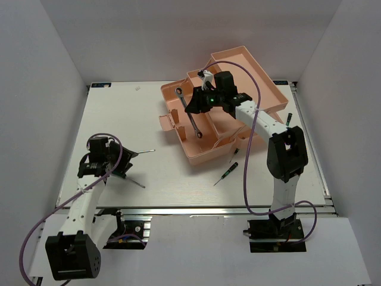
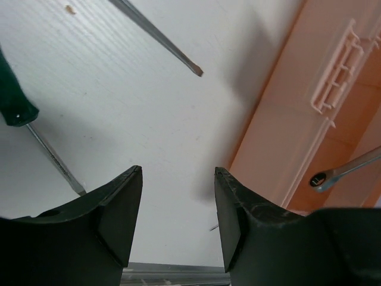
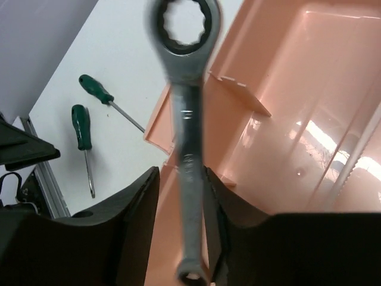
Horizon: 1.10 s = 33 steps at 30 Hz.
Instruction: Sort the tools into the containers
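A silver wrench (image 3: 186, 119) hangs blurred between my right gripper's (image 3: 181, 185) jaws, which stand apart: it lies against the right finger, with a gap to the left one. Below it is the salmon-pink toolbox (image 3: 297, 113). From above, the wrench (image 1: 189, 117) stretches over the toolbox (image 1: 262, 89) trays under the right gripper (image 1: 195, 102). My left gripper (image 2: 178, 202) is open and empty above the table, left of the toolbox (image 2: 280, 119). Two green-handled screwdrivers (image 3: 95, 88) (image 3: 80, 125) lie by it. A tiny screwdriver (image 1: 225, 175) lies in front of the toolbox.
Another small dark tool (image 1: 235, 154) rests by the toolbox's front edge, and one (image 1: 287, 117) lies at its right side. The toolbox lid (image 1: 238, 62) stands open toward the back. White walls close in the table on three sides.
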{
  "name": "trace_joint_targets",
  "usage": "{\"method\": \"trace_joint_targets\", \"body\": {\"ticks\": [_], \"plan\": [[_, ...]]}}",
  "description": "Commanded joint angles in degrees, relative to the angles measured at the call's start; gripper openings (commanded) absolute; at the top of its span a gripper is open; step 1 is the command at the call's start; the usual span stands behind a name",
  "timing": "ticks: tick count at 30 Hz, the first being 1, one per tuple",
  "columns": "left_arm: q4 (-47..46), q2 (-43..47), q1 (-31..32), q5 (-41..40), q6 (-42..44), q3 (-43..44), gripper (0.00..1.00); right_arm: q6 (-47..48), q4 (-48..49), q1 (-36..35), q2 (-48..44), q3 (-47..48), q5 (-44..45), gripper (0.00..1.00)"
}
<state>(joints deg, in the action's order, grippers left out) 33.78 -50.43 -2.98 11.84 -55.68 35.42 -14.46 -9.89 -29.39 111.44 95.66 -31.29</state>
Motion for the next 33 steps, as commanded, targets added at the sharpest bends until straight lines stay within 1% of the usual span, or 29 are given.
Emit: {"method": "trace_joint_targets", "body": {"ticks": [1, 2, 3, 5, 6, 7, 9, 10, 12, 13, 14, 15, 17, 20, 22, 25, 27, 30, 33], "plan": [[1.4, -3.5, -0.1, -4.3, -7.2, 1.3, 0.61, -0.5, 0.7, 0.1, -0.4, 3.6, 1.6, 0.42], [1.2, -4.6, -0.1, -4.6, -8.6, 1.2, 0.61, 0.0, 0.8, 0.2, -1.5, 2.9, 1.1, 0.43], [0.3, -5.6, -0.1, -5.2, -11.7, 1.2, 0.61, 0.6, 2.0, 0.2, -2.4, 1.9, 0.4, 0.48], [-0.2, -8.8, 0.0, -6.1, -15.1, 1.5, 0.61, 3.0, 2.9, 0.4, -4.7, -0.6, -3.2, 0.55], [-1.2, -10.1, 0.0, -6.8, -17.5, 1.7, 0.61, 4.0, 4.2, 0.6, -5.5, -1.3, -5.4, 0.67], [-1.5, -11.3, -0.1, -7.3, -18.6, 2.0, 0.61, 4.9, 5.0, 0.9, -6.3, -2.8, -10.7, 0.75], [-0.4, -15.6, -0.1, -9.5, -21.0, 4.8, 0.62, 6.8, 7.1, 1.9, -8.9, -4.8, -15.5, 0.89], [0.1, -17.2, -0.1, -11.5, -21.6, 6.1, 0.62, 7.7, 8.6, 2.2, -10.8, -6.7, -18.1, 0.89], [1.9, -21.7, -0.1, -14.7, -23.1, 10.2, 0.63, 9.3, 9.3, 2.5, -12.9, -8.8, -18.9, 0.89], [3.0, -23.3, -0.1, -16.9, -23.9, 11.8, 0.63, 9.6, 12.0, 3.0, -15.1, -9.9, -19.7, 0.89], [3.9, -24.9, -0.1, -18.1, -24.1, 13.3, 0.64, 9.7, 12.7, 3.3, -16.2, -12.1, -19.8, 0.89], [6.1, -27.9, -0.1, -19.1, -24.6, 16.6, 0.65, 10.4, 13.1, 3.5, -17.1, -13.0, -19.9, 0.89], [9.0, -31.2, -0.1, -21.7, -25.4, 19.8, 0.66, 11.0, 13.5, 4.4, -19.8, -15.0, -19.3, 0.89], [17.9, -38.1, -0.1, -23.0, -26.8, 25.7, 0.70, 10.2, 13.8, 6.6, -21.8, -16.2, -18.6, 0.89], [19.7, -42.6, 0.0, -21.3, -26.4, 28.4, 0.71, 8.2, 13.8, 9.1, -22.1, -16.0, -18.9, 0.89], [21.9, -45.6, -0.1, -20.2, -26.1, 28.9, 0.72, 6.6, 13.6, 12.3, -22.0, -15.3, -19.1, 0.89], [21.6, -45.8, -0.1, -20.5, -25.7, 28.4, 0.72, 6.4, 13.6, 13.6, -22.1, -15.1, -19.3, 0.89], [21.4, -46.9, 0.0, -22.8, -25.2, 28.7, 0.74, 6.8, 13.2, 15.1, -22.3, -15.1, -20.2, 0.89], [22.4, -50.5, -0.1, -25.2, -24.6, 31.4, 0.76, 7.5, 13.1, 15.5, -22.7, -15.7, -20.9, 0.89]]}}
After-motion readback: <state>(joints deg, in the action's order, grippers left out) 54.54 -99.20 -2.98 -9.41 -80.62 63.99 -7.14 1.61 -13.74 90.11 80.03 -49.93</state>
